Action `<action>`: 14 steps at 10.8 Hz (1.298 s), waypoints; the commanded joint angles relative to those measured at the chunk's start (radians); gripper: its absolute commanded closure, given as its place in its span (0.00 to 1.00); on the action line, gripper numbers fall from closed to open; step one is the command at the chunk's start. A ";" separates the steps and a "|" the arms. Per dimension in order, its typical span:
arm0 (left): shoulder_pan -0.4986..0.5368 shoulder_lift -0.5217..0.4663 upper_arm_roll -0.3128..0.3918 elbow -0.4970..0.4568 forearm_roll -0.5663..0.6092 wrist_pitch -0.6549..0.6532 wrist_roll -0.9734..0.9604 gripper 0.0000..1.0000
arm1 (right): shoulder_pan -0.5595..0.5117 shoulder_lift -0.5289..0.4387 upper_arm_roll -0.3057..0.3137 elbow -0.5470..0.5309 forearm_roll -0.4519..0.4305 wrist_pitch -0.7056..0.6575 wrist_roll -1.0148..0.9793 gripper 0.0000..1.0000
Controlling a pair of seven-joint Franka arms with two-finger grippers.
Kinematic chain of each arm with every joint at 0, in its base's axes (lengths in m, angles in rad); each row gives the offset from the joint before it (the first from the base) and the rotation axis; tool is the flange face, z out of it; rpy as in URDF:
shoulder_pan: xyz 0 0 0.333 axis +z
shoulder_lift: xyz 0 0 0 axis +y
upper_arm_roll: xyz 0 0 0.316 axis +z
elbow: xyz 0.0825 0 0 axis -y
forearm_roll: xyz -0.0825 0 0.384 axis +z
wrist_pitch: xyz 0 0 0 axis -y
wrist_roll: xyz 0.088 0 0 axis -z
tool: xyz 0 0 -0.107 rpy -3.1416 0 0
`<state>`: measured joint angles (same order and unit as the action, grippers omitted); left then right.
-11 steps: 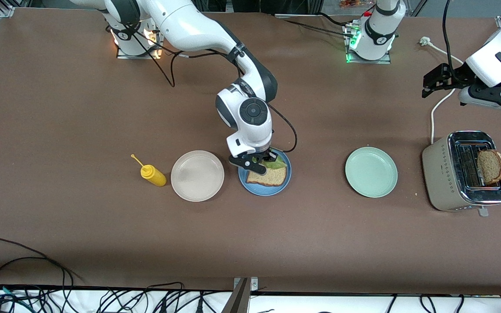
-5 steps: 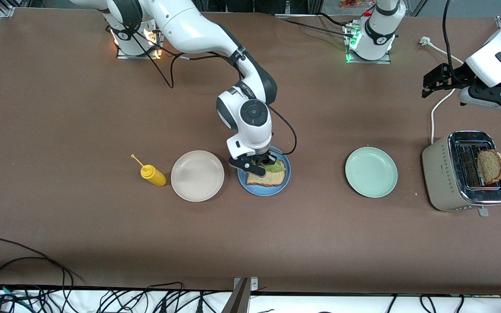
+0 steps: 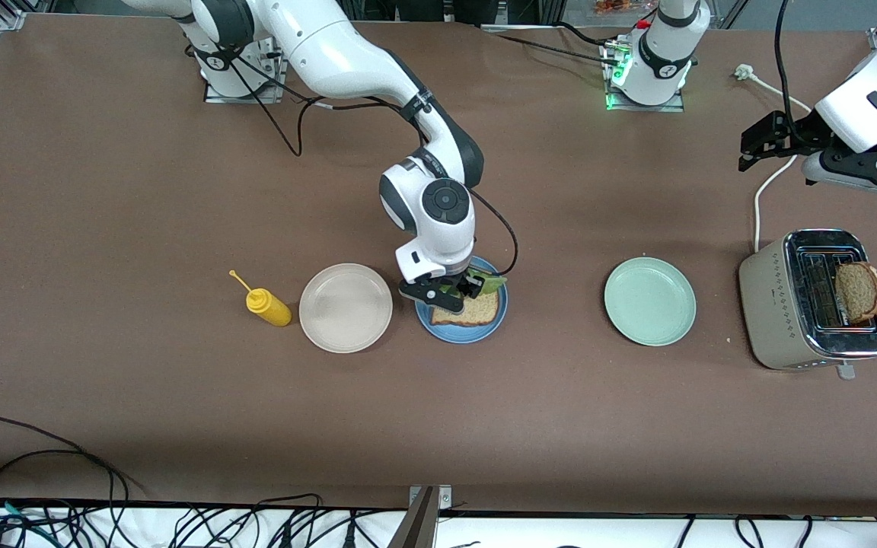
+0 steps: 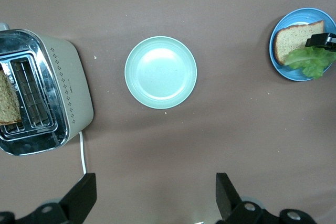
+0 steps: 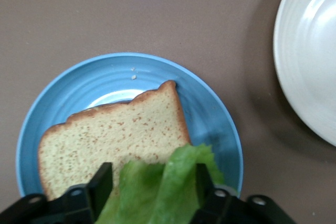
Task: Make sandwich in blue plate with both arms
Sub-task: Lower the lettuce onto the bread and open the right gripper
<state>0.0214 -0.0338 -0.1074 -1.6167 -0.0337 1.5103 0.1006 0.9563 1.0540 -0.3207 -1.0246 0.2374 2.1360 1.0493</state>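
The blue plate sits on the brown table about midway between the two arms' ends, and everything here is placed from it. On the plate lies one slice of brown bread, flat, with its crust toward the plate's rim. A ruffled lettuce leaf lies over the edge of the slice that is farther from the front camera and reaches to the plate's rim there. In the right wrist view the same slice fills much of the plate, and the leaf sits between the two black fingers.

The right gripper is low over the plate, on the leaf end of the slice. Its jaws stand apart on either side of the lettuce; whether they press it cannot be told.

Just beside the plate toward the right arm's end is a beige plate, and next along a yellow squeeze bottle lying on its side. Toward the left arm's end, well apart from the blue plate, is a pale green plate, and still nearer that end a toaster with a second bread slice standing in one slot.

The left gripper waits in the air near the toaster, well away from the blue plate, jaws wide with nothing between them.
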 commanded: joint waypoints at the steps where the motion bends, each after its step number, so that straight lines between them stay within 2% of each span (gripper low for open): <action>1: 0.002 0.011 -0.001 0.029 -0.014 -0.022 -0.004 0.00 | 0.016 0.035 -0.031 0.046 -0.004 -0.002 -0.028 0.00; 10: 0.002 0.011 -0.001 0.029 -0.014 -0.022 -0.004 0.00 | 0.010 0.012 -0.031 0.047 0.005 -0.039 -0.095 0.01; 12: 0.003 0.011 -0.001 0.029 -0.014 -0.022 -0.004 0.00 | 0.010 0.012 -0.029 0.047 0.005 -0.030 -0.110 0.27; 14: 0.002 0.011 -0.001 0.029 -0.014 -0.022 -0.004 0.00 | 0.005 0.011 -0.029 0.047 0.005 -0.030 -0.127 0.26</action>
<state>0.0214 -0.0337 -0.1074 -1.6167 -0.0337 1.5103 0.1007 0.9649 1.0612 -0.3420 -1.0016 0.2369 2.1254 0.9552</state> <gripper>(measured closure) 0.000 0.269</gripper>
